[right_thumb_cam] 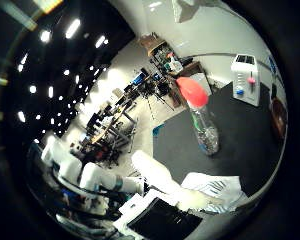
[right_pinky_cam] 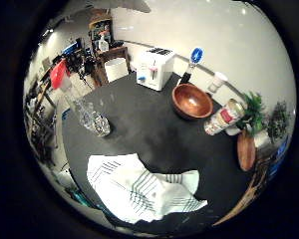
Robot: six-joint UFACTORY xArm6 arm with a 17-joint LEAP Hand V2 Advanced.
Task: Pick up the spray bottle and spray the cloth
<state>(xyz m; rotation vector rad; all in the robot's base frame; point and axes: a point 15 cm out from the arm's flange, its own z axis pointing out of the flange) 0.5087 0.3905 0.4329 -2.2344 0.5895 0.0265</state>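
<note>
A clear spray bottle [right_thumb_cam: 204, 125] with a red head stands upright on the black table [right_pinky_cam: 159, 134]. It also shows in the little finger side view [right_pinky_cam: 92, 120], near the table's edge. A white cloth [right_pinky_cam: 140, 187] with dark stripes lies crumpled on the table a short way from the bottle. My right hand [right_thumb_cam: 102, 178] hangs above the cloth, a short way from the bottle. Its white fingers reach out relaxed in the thumb side view and hold nothing.
A wooden bowl [right_pinky_cam: 192, 100], a printed can [right_pinky_cam: 224, 117], a white toaster-like box [right_pinky_cam: 155, 68], a white cup [right_pinky_cam: 217, 82] and green plants [right_pinky_cam: 255, 108] stand along the table's far side. A small wooden dish [right_pinky_cam: 246, 151] lies near the plants. Shelves and workshop clutter lie beyond the table.
</note>
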